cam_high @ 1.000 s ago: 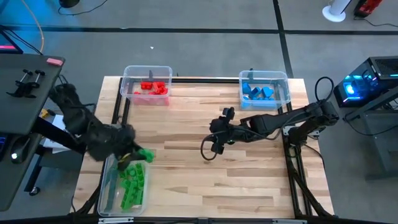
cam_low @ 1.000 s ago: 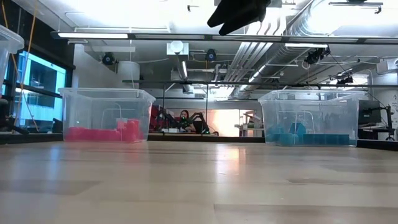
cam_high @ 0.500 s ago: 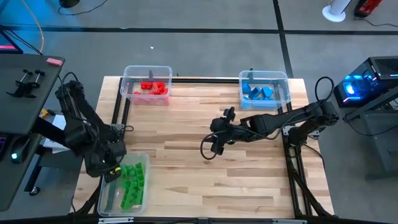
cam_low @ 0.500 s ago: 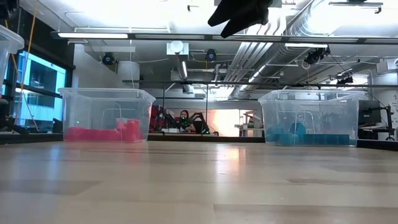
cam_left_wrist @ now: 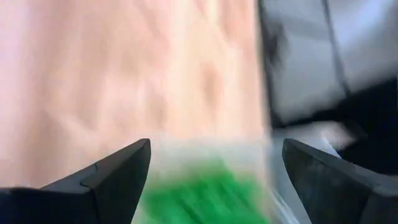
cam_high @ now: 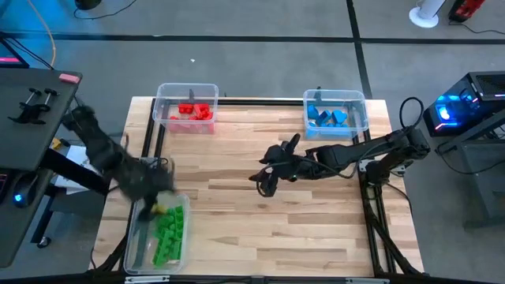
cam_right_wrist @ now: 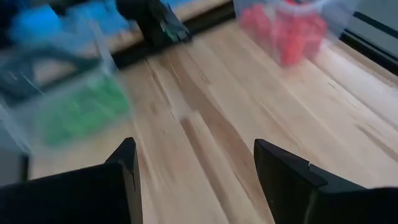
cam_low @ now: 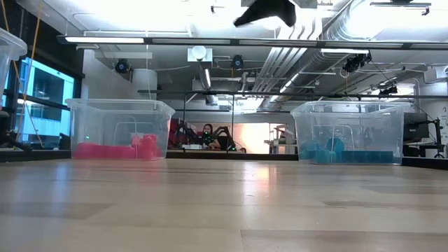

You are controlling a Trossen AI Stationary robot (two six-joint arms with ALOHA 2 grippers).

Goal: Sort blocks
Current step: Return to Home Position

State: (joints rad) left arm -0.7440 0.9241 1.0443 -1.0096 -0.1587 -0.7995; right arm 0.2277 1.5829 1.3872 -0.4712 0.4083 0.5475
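At the near-left corner of the table, the green bin holds the green blocks in one heap. The left gripper hangs over that bin's far end, as far as can be made out, since the arm is in mid-swing. A second ago it was over the bin with something green at its tip, and half a second ago it had drawn off toward the table's left edge. Its wrist view shows its fingers spread wide with nothing between them and only the green heap beyond, so it is released and empty.

At the table's far-left corner the red bin holds the red blocks, unmoved.

Over the table's middle the right gripper has turned and lifted a little in the last half second. In the low view it has risen nearly out at the top. Its wrist view shows it spread and carrying nothing.

At the table's far-right corner the blue bin holds the blue blocks, also unmoved.

No block lies loose on the bare wood. The last green drop looks finished and both arms seem to be pulling away. Every colour is in its own bin, so the sorting appears complete and only the retreat to rest is left.
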